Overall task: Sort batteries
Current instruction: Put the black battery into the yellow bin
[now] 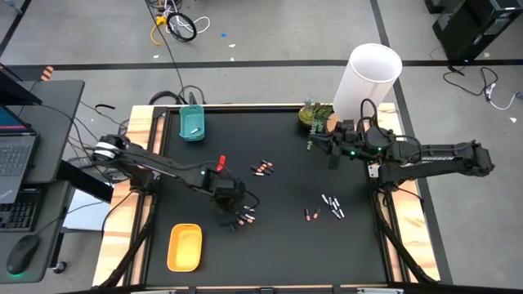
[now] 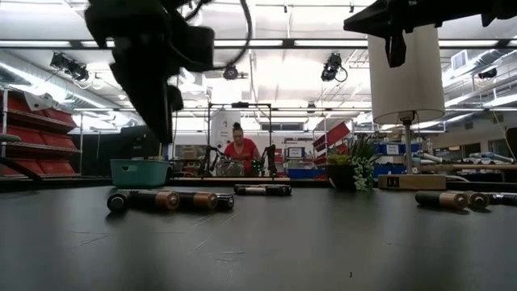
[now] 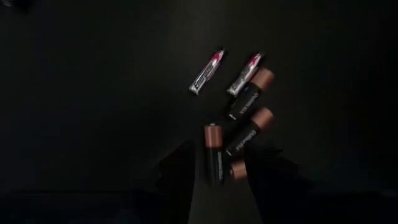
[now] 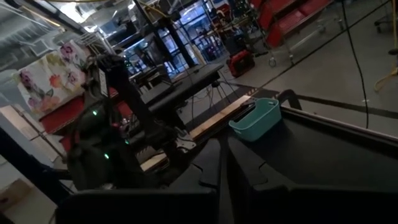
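- Left wrist view: the left gripper (image 3: 214, 177) is lowered over a cluster of batteries (image 3: 245, 118) on the counter (image 1: 286, 180); its fingers are parted in the air above the batteries, around none yet.
- High view: the right gripper (image 1: 331, 159) is held near the far edge, fingers closed, empty.
- Other batteries are scattered mid-counter.

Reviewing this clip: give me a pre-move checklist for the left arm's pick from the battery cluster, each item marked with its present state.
1. Left claw over the near cluster of batteries: ok.
2. One dark copper-ended battery lies below its parted fingers: ok.
3. Only that one below the gap: not ok, a second copper end sits right beside it.
4. Grip closed on it: not yet.
5. Yellow tray and teal tray unobstructed: ok.
6. Right claw shut, parked at the far side by the plant, clear of the pick: ok.
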Action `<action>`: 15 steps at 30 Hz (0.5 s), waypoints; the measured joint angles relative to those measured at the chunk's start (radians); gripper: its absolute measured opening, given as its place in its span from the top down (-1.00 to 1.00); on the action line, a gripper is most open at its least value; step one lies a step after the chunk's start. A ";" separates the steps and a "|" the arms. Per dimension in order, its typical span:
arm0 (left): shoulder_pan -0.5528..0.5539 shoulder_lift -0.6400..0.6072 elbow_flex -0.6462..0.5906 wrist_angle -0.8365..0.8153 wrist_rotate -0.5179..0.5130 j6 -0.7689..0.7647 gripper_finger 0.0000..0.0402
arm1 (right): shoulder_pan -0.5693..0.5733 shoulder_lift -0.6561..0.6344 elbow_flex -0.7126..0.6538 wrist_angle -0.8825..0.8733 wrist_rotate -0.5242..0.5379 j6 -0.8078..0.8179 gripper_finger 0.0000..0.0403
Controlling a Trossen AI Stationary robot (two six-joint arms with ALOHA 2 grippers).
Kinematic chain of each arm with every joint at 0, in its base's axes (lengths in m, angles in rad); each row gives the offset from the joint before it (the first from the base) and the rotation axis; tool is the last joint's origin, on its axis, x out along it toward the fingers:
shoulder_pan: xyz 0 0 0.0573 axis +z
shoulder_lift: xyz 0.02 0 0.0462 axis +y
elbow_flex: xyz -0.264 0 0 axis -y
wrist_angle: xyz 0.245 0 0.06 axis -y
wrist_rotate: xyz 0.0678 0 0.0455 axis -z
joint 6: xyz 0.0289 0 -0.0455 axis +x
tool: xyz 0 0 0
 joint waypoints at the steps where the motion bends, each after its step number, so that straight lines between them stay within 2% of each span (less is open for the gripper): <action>1: 0.000 0.017 0.000 0.003 0.000 -0.004 0.25 | 0.006 0.000 0.000 -0.001 0.000 0.000 0.93; 15: -0.004 0.105 0.000 0.084 -0.024 -0.043 0.25 | 0.023 0.000 0.000 -0.010 0.015 -0.010 0.93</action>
